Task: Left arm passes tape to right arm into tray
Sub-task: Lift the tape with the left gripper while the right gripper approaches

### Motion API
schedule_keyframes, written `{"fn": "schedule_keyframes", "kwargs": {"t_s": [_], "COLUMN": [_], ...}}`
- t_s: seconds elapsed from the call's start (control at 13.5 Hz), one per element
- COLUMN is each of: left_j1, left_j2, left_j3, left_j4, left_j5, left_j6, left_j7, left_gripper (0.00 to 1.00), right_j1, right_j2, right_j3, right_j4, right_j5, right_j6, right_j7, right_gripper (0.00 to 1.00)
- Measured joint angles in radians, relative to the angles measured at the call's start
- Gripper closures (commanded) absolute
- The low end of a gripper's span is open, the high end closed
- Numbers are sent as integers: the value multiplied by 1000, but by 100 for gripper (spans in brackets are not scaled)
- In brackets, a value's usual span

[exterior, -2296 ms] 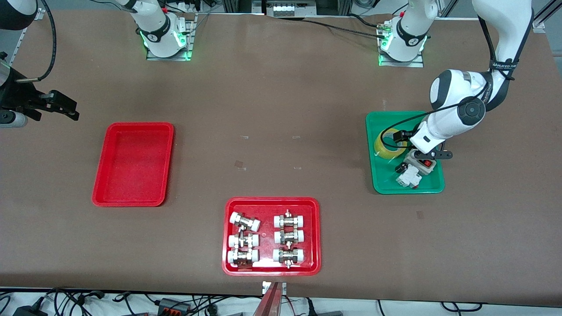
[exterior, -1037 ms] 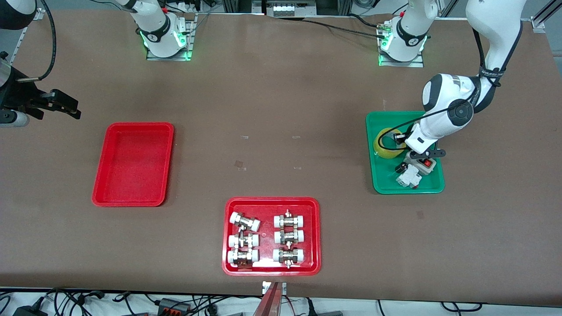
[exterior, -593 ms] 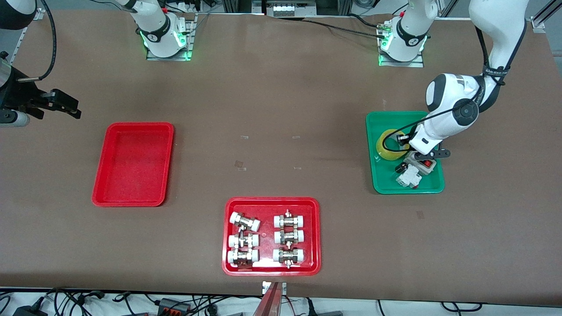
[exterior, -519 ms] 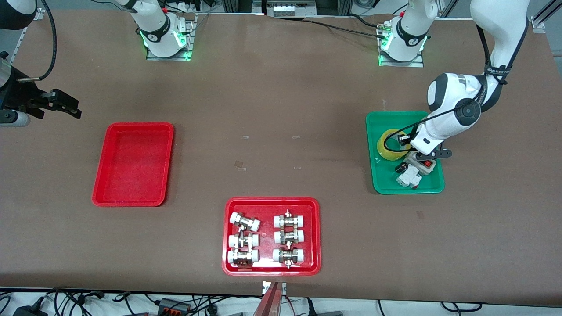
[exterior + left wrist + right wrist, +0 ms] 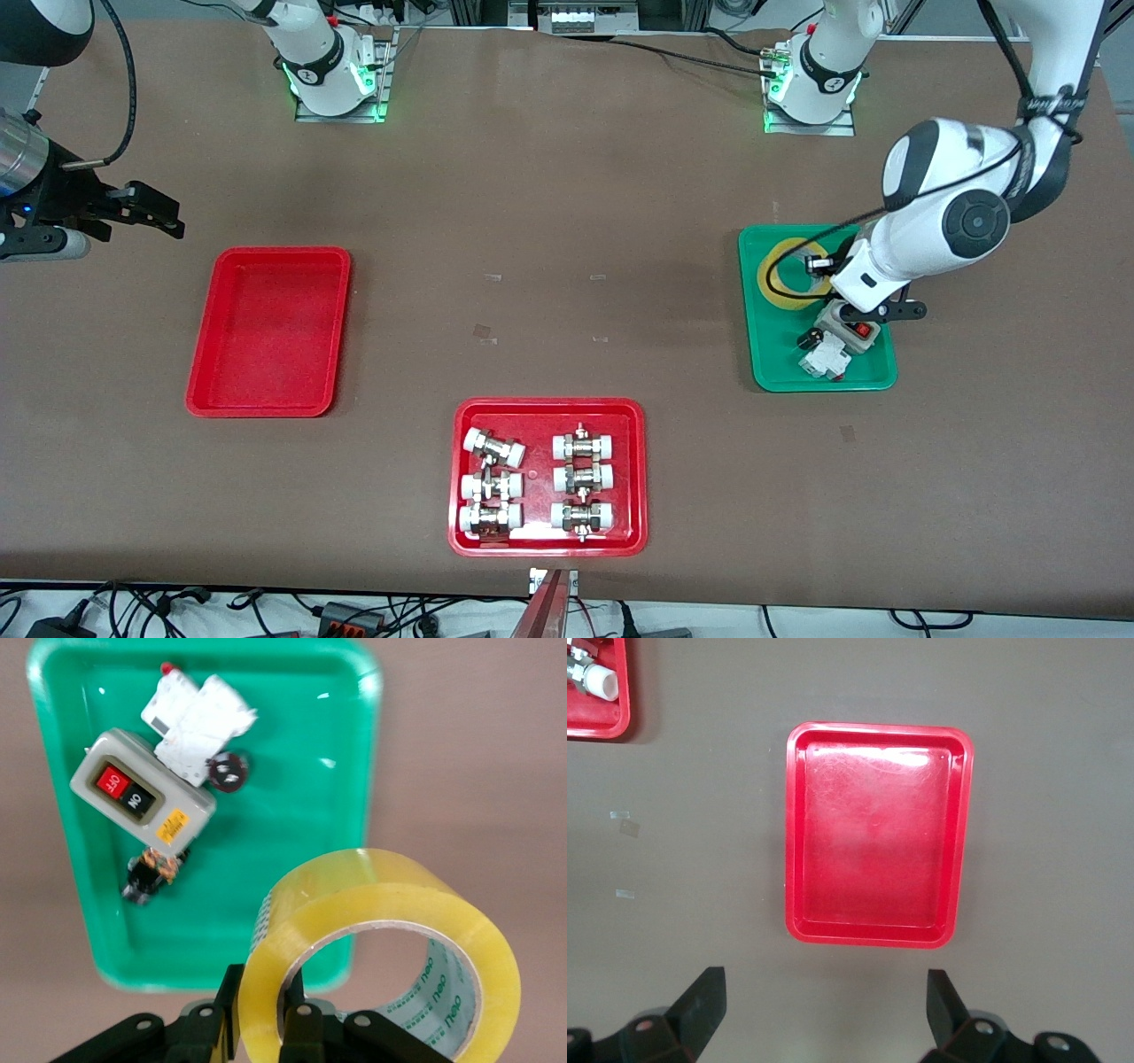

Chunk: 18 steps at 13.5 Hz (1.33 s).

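Observation:
The yellow tape [image 5: 765,273] hangs above the green tray [image 5: 780,377], roughly flat in my left gripper [image 5: 819,266]. In the left wrist view the left gripper [image 5: 262,997] is shut on the roll's wall: one finger [image 5: 227,1005] presses outside and the other sits inside the hole of the tape [image 5: 390,904]. My right gripper [image 5: 168,223] is open and empty over bare table by the plain red tray [image 5: 270,332]. The right wrist view shows the right gripper [image 5: 824,999] with that tray [image 5: 877,842] past its fingertips.
A grey switch box [image 5: 142,797], a white part [image 5: 199,722] and a small dark piece [image 5: 151,873] lie in the green tray [image 5: 89,904]. A second red tray [image 5: 457,478] with several metal fittings sits near the front camera, mid-table.
My left gripper has risen out of the green tray with the tape, which now hangs roughly flat. The right gripper has shifted slightly toward the table's middle.

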Motion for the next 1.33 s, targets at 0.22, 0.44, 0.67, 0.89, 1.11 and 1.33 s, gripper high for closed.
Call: {"fn": "schedule_keyframes", "kwargs": {"t_s": [0.22,0.44,0.67,0.89,1.11,1.33], "left_j1": [-21,-79,-169,-220,-273,-323], "left_j2": [9,82,144,191,237,273], "left_j3": [-38,-91,-93,-93,-94,-95], "left_j4": [199,334,362,364,366,370], "left_j5": [-128,-338,-350,-348,-348,-348], "left_j6": [-127,-56,6,79,228,356], "left_j7": [-56,-152,-225,-289,-384,-475], "left_gripper": [100,100,100,100,100,100], "right_j1": [12,44,50,49,49,72], "right_j2": [29,108,129,119,116,121], "right_j3": [2,6,5,4,5,8], "right_j4": [-3,-13,-10,-3,-3,-3], "right_j5": [76,237,244,254,358,433], "right_j6": [-8,-14,-12,-12,-13,-12], "right_j7": [-2,-10,-10,-10,-10,-11], "right_gripper": [0,0,0,0,0,0]}}
